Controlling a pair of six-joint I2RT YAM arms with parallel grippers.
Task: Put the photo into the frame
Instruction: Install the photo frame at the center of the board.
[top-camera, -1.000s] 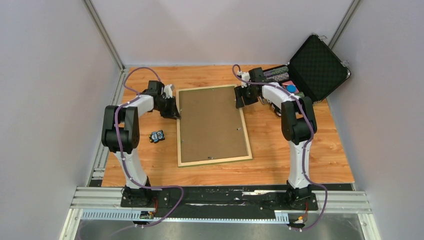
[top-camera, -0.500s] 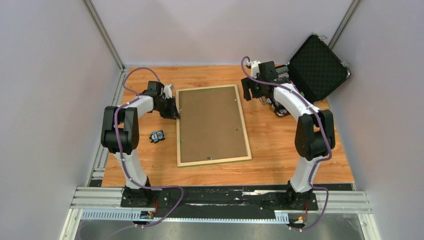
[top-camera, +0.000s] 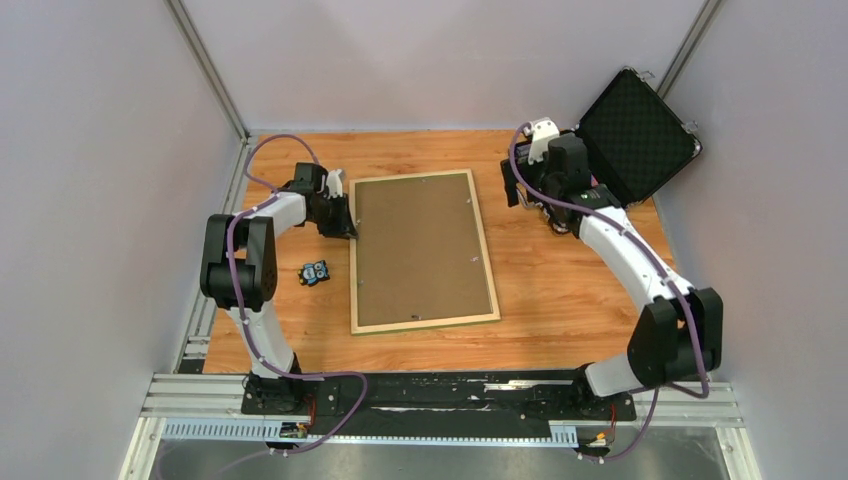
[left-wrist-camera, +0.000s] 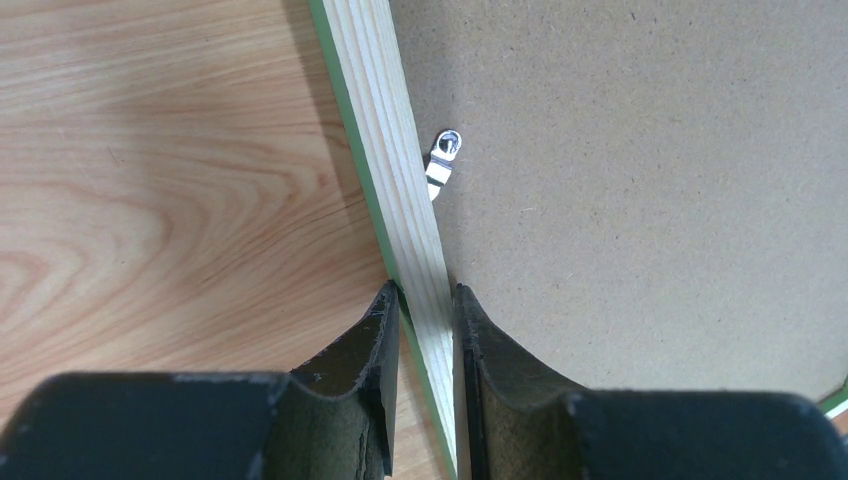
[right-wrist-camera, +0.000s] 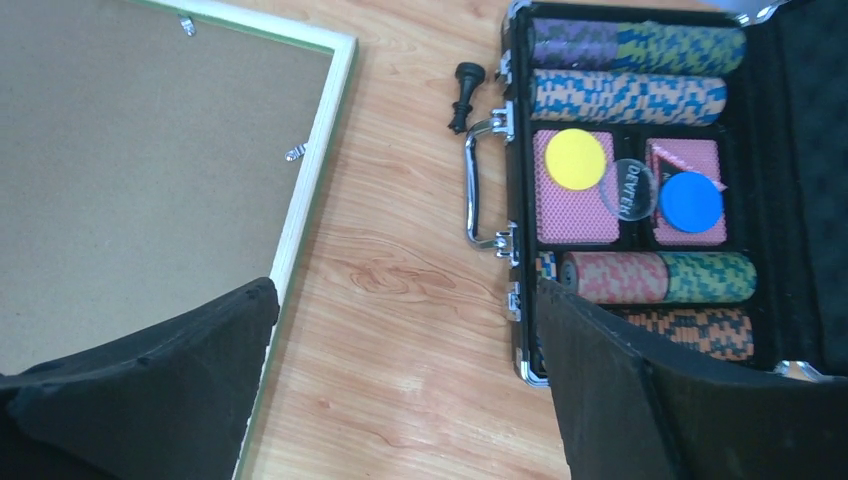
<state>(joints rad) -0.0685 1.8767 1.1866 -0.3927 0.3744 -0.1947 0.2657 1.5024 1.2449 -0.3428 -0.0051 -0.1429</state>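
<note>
Since a second ago, my right gripper (right-wrist-camera: 400, 300) has left the far right corner of the frame (top-camera: 425, 324) and swung toward the case (top-camera: 630, 130). Its jaws now stand wide apart and hold nothing, above bare table (top-camera: 560, 300) between frame and case.

My left gripper (left-wrist-camera: 425, 300) has not moved. It is clamped on the frame's left rail about a third of the way down from the far corner, one finger touching each side of the rail.

Count, largest first:
- One frame, lying flat at the table's middle, pale wood side up.
- One backing board (top-camera: 420, 250), seated inside the frame.
- One case, lid raised, just right of the frame.
- Four rows of chips (right-wrist-camera: 630, 95) in the case, the nearest partly hidden.
- Two pink card decks (right-wrist-camera: 565, 215).
- Three discs: yellow (right-wrist-camera: 573, 160), clear (right-wrist-camera: 628, 190), blue (right-wrist-camera: 692, 202).
- One small toy (top-camera: 315, 272), left of the frame.
- One black peg (right-wrist-camera: 465, 95), beside the case handle.
- Two metal clips (right-wrist-camera: 296, 152) in the right wrist view.
</note>
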